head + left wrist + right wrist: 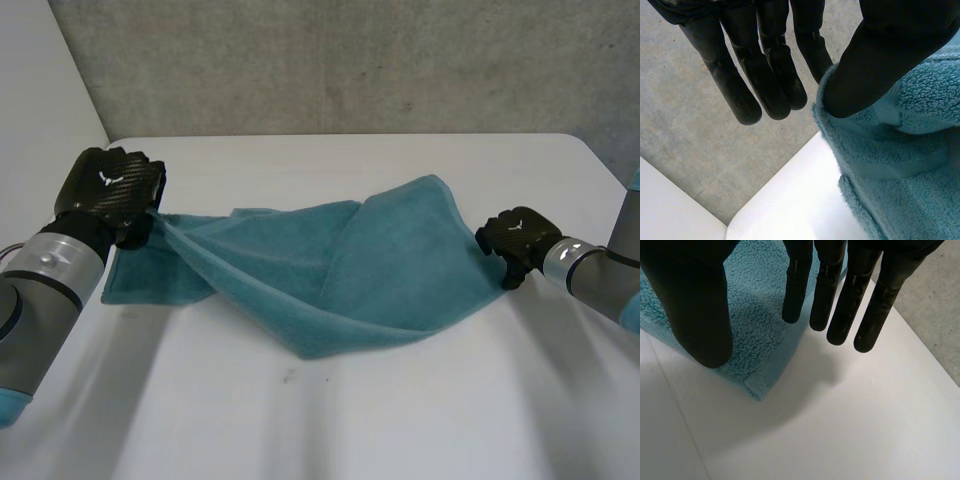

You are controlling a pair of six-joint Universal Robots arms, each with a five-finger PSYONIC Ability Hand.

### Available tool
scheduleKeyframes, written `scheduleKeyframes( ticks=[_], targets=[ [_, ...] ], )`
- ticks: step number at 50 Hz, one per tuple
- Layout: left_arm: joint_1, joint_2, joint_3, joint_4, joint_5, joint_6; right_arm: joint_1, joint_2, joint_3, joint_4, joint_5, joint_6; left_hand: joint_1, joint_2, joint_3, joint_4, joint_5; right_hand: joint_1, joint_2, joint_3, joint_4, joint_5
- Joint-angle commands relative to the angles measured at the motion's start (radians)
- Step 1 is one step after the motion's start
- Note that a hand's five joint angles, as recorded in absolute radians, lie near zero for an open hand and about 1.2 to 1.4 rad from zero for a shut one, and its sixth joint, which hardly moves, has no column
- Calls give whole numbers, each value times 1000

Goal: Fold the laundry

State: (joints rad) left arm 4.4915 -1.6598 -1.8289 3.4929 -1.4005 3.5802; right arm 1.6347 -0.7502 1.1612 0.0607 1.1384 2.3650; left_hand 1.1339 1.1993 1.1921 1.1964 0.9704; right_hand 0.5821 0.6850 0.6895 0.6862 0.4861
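Near surface: the white surface (300, 420) is bare in front of the cloth.
Task item: the teal towel (340, 280) lies bunched across the middle of the surface. A thick rolled fold is nearest and looser layers overlap behind it. Its left end is raised and its right end lies flat.
Left robot hand: the left robot hand (110, 190) is held up at the towel's left end. Its thumb (880, 60) pinches the towel's edge against the closest finger, while the other fingers are straight and clear of the cloth. It is grasping the towel.
Right robot hand: the right robot hand (515, 240) is low over the towel's right corner (757, 385), which rests flat on the surface. Its fingers (840, 300) are straight and apart from the thumb, with nothing held. It is released.
Step (judged): taking the two ends so the towel can be spread; no tidy fold has been made yet.
Next move (judged): the right robot hand must drop and pinch its corner. Both hands would then lift and draw apart to pull out the bunching.
Far: a grey wall (350, 60) stands beyond the surface.
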Motion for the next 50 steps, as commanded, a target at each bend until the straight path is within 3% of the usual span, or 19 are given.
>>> scheduleKeyframes(
  ticks=[1,17,22,28,39,50],
  targets=[
    [0,0,-1,0,2,0,7,2,-12,-4,1,2,262,197,204,200,251,234,131,126,130,155],
    [0,0,-4,0,3,0,20,34,-20,-4,1,2,262,197,204,200,251,375,272,267,271,296],
    [2,0,-4,0,3,0,25,32,-25,-2,0,2,262,197,204,200,251,813,710,705,708,734],
    [0,0,-4,0,3,0,24,28,-28,-5,0,19,262,197,204,200,251,814,711,707,710,736],
    [0,5,-4,0,-5,0,13,-107,-12,13,14,102,262,197,204,200,251,814,711,707,710,736],
    [34,12,-15,-20,-3,9,-32,-434,52,232,167,120,262,197,204,200,251,814,711,707,710,736]
  ],
)
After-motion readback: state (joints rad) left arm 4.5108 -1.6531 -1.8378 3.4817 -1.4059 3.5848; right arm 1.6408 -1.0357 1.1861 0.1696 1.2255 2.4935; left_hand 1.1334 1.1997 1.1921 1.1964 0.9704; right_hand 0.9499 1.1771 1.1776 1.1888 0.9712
